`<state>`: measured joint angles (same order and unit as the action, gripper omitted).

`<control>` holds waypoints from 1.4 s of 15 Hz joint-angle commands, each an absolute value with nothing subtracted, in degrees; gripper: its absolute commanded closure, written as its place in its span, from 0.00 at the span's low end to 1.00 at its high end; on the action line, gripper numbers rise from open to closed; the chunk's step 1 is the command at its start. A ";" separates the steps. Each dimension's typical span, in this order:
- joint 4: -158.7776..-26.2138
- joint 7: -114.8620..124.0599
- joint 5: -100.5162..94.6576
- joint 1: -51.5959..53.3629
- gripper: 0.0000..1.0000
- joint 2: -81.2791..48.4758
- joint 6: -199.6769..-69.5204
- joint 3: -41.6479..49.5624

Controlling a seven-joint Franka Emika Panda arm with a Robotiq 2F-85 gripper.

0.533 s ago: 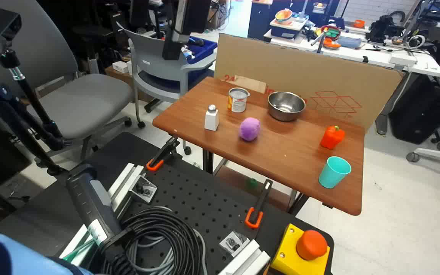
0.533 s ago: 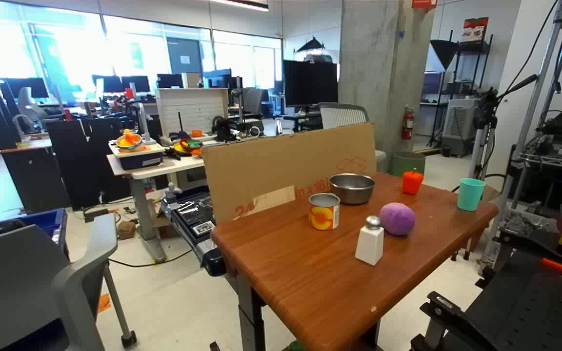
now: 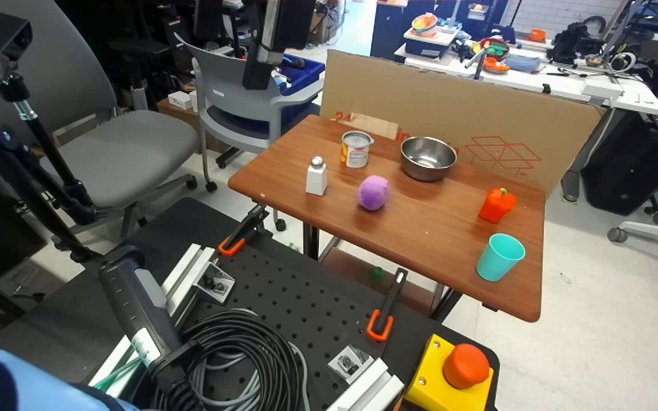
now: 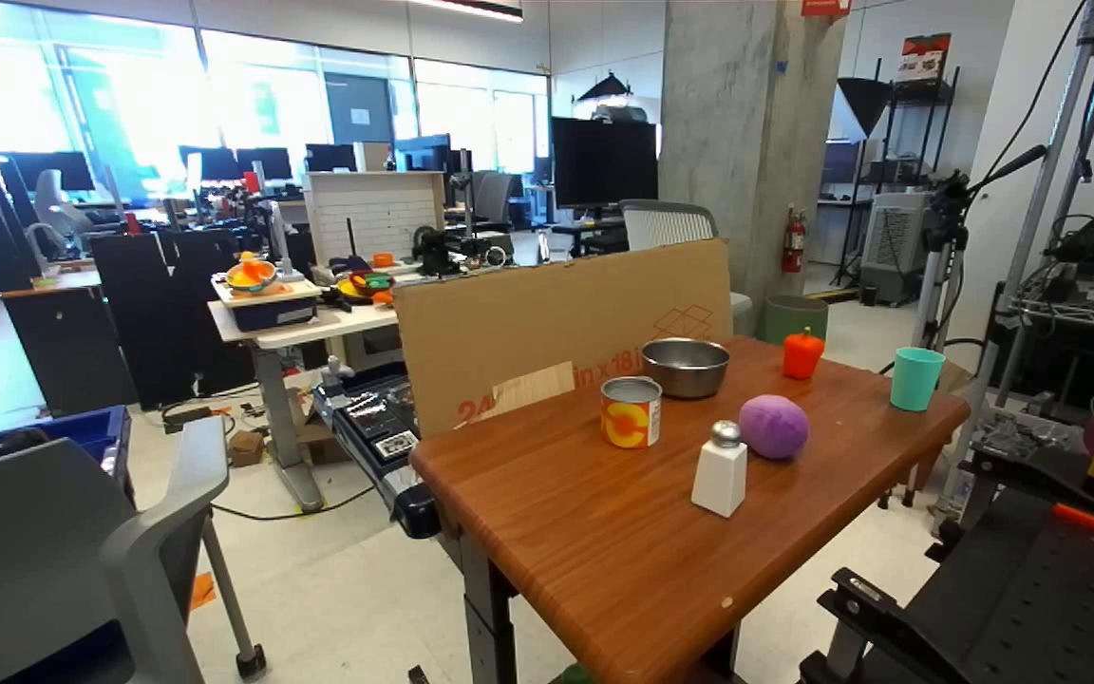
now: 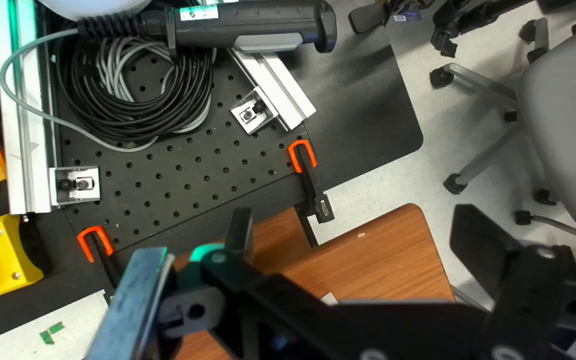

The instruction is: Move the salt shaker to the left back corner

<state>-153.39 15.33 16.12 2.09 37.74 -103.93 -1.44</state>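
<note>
In an exterior view, 1 salt shaker (image 3: 316,178), white with a metal top, is stood upright toward the front of a brown tabletop (image 3: 403,222), beside, but apart from, 1 purple ball (image 3: 373,193). Also placed there: 1 can (image 3: 356,150), 1 metal bowl (image 3: 428,161), 1 orange pepper (image 3: 497,206), 1 teal cup (image 3: 499,260).

In an exterior view, the left back corner (image 4: 452,458) is bordered by the end of 1 cardboard panel (image 4: 528,323); the salt shaker is set well apart from that corner.

In the wrist view, the gripper (image 5: 353,220) is shown with its jaws parted wide, the tabletop partly hidden by it. 2 clamps (image 5: 310,182), 1 coiled cable (image 5: 118,127) and 1 yellow box (image 5: 3,257) are also recorded.
</note>
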 commanded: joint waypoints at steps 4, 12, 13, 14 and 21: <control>-157.44 16.38 13.92 0.59 0.00 35.01 -111.53 -5.90; -157.16 33.64 -3.09 -2.72 0.00 8.23 -146.71 -15.98; -156.24 35.71 -6.54 -3.23 0.00 4.41 -148.79 -15.91; -155.03 38.56 -10.97 -3.56 0.00 0.86 -150.53 -15.57; -143.68 47.83 -31.41 4.39 0.00 -14.56 -152.16 -5.15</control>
